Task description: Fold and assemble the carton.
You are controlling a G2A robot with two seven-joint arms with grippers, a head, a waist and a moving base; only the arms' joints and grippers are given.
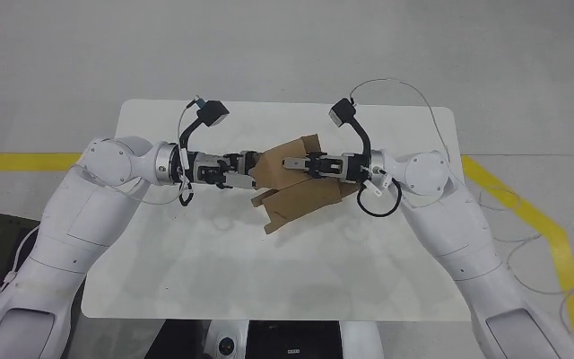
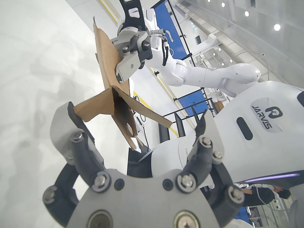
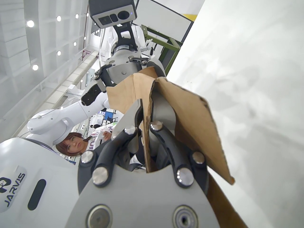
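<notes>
A brown cardboard carton (image 1: 300, 193), partly unfolded with flaps sticking out, is held over the middle of the white table (image 1: 179, 269). My right gripper (image 1: 287, 163) comes in from the right and is shut on one of its panels; in the right wrist view the gripper (image 3: 146, 105) pinches the cardboard edge of the carton (image 3: 187, 117). My left gripper (image 1: 254, 172) is at the carton's left end. In the left wrist view this gripper (image 2: 137, 111) stands open, and a flap of the carton (image 2: 104, 55) reaches between its fingers (image 2: 71, 115), close to one pad.
The table (image 2: 35, 48) is bare around the carton. Both grippers come close together over its centre. A yellow floor line (image 1: 27, 161) runs past the table's left and right sides.
</notes>
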